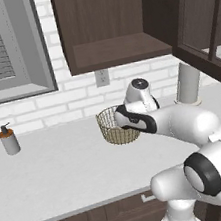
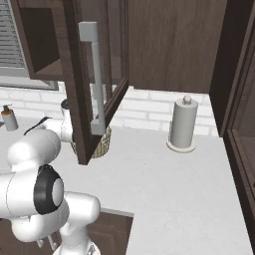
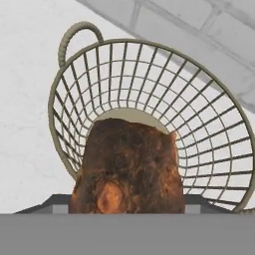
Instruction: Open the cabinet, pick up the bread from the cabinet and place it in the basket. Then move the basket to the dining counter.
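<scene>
The wall cabinet [image 1: 114, 26] stands open with a bare shelf; its glass door [image 2: 94, 79] with the long grey handle swings out over the worktop. Below it on the counter sits the round tan wire basket [image 1: 116, 127], partly hidden behind the door in the right base view [image 2: 102, 144]. My gripper [image 1: 134, 106] hangs just above the basket's right rim. In the hand view the golden-brown bread [image 3: 129, 167] sits close up over the basket [image 3: 149, 74]. It covers the fingertips, which appear shut on it.
A paper towel roll [image 1: 187, 82] stands at the back right of the pale worktop [image 1: 57, 176]. A soap dispenser [image 1: 8, 140] is at the far left, by the sink's edge. Another open cabinet door [image 1: 200, 22] juts out at the upper right.
</scene>
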